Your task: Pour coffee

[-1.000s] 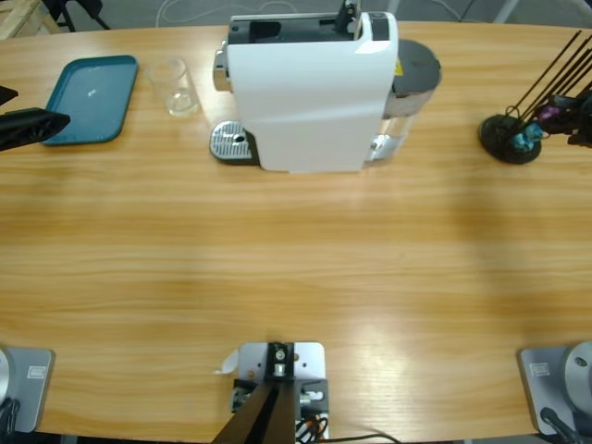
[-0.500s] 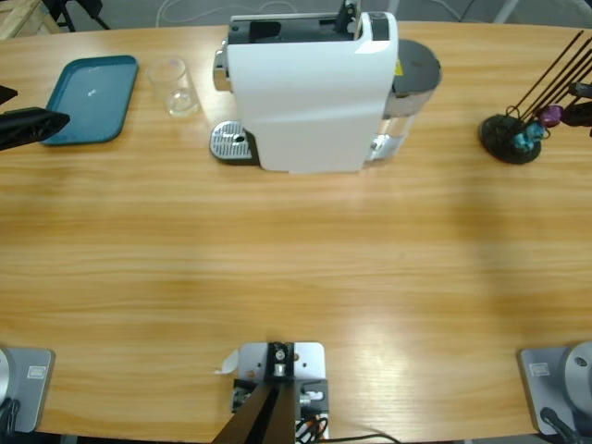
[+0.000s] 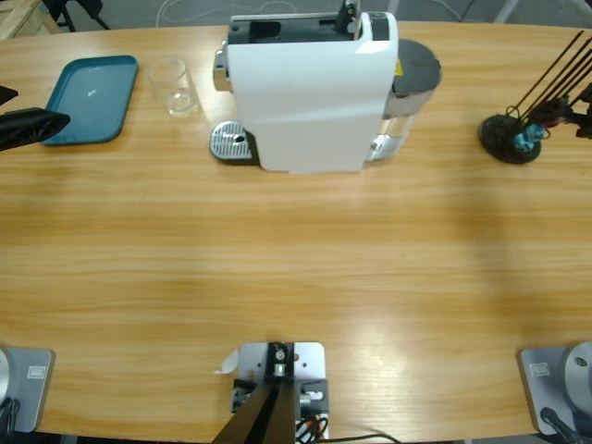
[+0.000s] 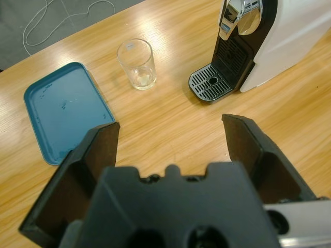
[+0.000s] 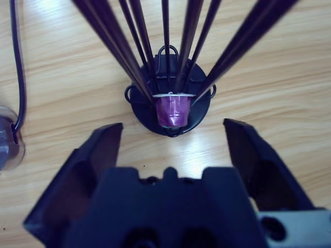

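Note:
The white coffee machine [image 3: 310,92] stands at the table's far middle, its spout [image 4: 239,14] over a metal drip grate [image 4: 211,86]. A clear glass [image 4: 136,63] stands upright to the left of the grate, between it and the tray, also seen as the glass [image 3: 180,86] from above. The glass is empty. My left gripper [image 4: 170,142] hangs open well short of the glass, holding nothing. My right gripper [image 5: 173,142] is open, facing a purple capsule [image 5: 174,109] in the black wire holder [image 3: 511,137].
A teal tray [image 3: 91,98] lies at the far left beside the glass. The holder's long black rods [image 5: 155,46] fan out above the right gripper. A dark cable [image 5: 14,67] runs along the table by the machine's water tank [image 3: 412,83].
At the right edge the right gripper has shifted slightly by the capsule holder. The left gripper, glass and machine have not moved.

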`<state>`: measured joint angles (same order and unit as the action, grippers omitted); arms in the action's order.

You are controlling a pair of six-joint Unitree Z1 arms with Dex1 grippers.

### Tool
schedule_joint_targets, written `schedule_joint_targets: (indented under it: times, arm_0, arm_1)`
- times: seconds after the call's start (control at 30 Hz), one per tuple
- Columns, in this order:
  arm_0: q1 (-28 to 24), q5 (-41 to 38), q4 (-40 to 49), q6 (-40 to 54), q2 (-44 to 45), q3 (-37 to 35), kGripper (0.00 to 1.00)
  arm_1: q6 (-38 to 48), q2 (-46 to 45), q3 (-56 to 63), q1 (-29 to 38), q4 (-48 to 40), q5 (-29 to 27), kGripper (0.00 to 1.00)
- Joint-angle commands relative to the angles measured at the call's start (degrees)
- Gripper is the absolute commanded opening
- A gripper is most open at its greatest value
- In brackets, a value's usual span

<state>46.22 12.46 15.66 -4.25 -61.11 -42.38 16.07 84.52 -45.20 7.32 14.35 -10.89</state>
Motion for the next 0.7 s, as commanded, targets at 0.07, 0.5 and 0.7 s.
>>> schedule_joint_targets:
  times: [0.07,0.5,0.7]
  arm_0:
    - [-0.4,0.0,-0.5,-0.1,0.2,2.4,0.858]
    - [-0.4,0.0,-0.6,-0.1,0.2,2.4,0.858]
    - [-0.4,-0.1,-0.6,-0.1,0.2,2.4,0.858]
  arm_1:
    - [-0.2,3.0,0.6,-1.0,-1.5,0.7,0.723]
    - [-0.2,4.8,0.6,-1.5,-2.2,1.2,0.493]
    - [-0.4,4.3,1.1,-1.5,-2.5,0.3,0.335]
